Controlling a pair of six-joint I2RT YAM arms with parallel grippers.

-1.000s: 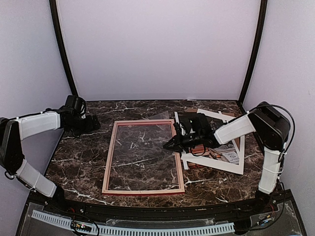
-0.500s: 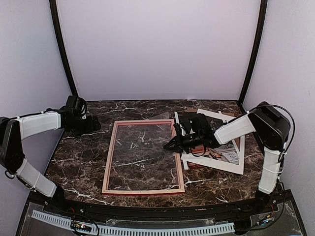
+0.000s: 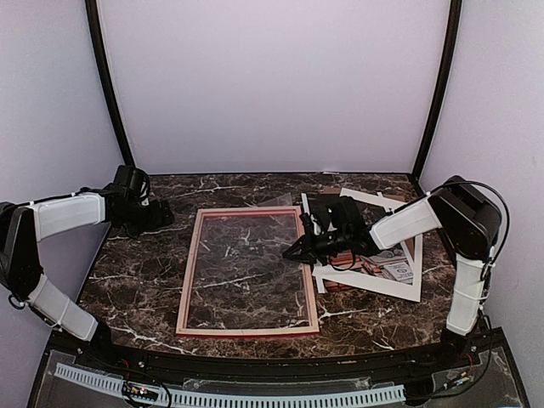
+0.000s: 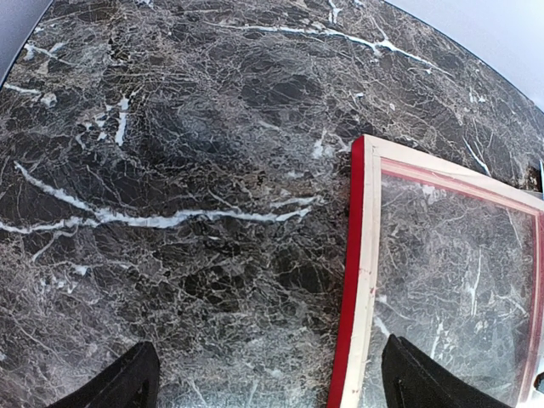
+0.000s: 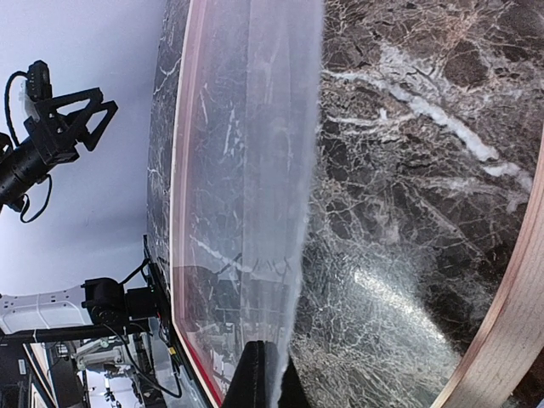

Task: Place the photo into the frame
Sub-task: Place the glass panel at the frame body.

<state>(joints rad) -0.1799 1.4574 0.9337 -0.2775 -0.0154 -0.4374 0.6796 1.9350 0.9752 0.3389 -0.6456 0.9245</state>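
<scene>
Pale walls close round a dark, white-veined marble desk [image 3: 144,280], and the frame [image 3: 189,272] lies flat at its middle, pale pinkish side up. Within the frame's opening sits a clear sheet [image 5: 255,170]. The right end effector [image 3: 297,250] is at the frame's right rail, clamped on that sheet's edge. The right wrist view shows what the overhead one hides: the gripped edge is raised, so the sheet slopes up from the far rail, with bare marble showing between it and the near rail. Just right of the frame lies a white mat [image 3: 365,287] with a printed paper [image 3: 396,270] showing in its opening, too small to read. The left end effector [image 3: 161,212] hangs near the frame's far left corner. Its wrist view shows its fingers wide apart and holding nothing, and also the rail's red outer side.
</scene>
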